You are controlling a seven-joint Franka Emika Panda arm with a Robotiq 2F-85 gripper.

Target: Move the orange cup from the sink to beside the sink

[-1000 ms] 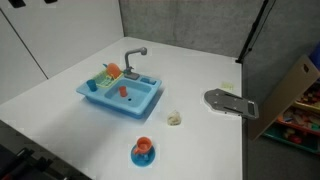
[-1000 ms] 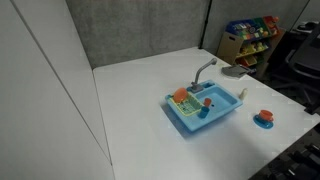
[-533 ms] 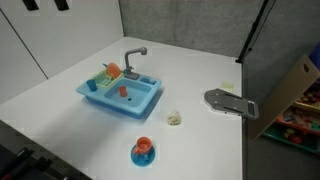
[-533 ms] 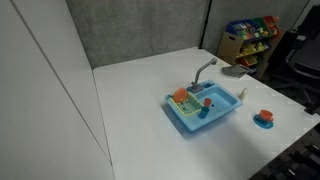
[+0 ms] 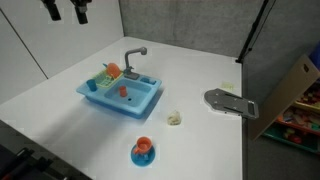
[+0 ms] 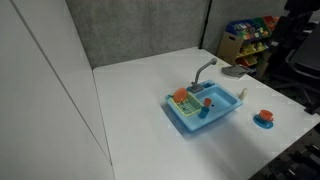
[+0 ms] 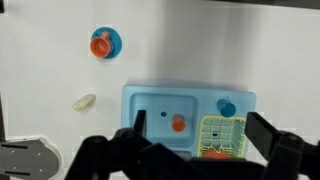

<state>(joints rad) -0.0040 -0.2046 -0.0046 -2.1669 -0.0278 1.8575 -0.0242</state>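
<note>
In an exterior view, the gripper (image 5: 66, 11) hangs high over the table's far left, well above the blue toy sink (image 5: 112, 108). The orange cup (image 5: 124, 91) stands in the sink's basin. In the wrist view, looking straight down, the fingers (image 7: 108, 152) are spread wide apart and empty, with the orange cup (image 7: 179, 123) in the basin between them.

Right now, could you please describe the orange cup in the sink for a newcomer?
On the white table stands a blue toy sink. The orange cup sits in its open basin, beside the dish rack. Unlike the other orange cup, it has no blue saucer beneath it.
</note>
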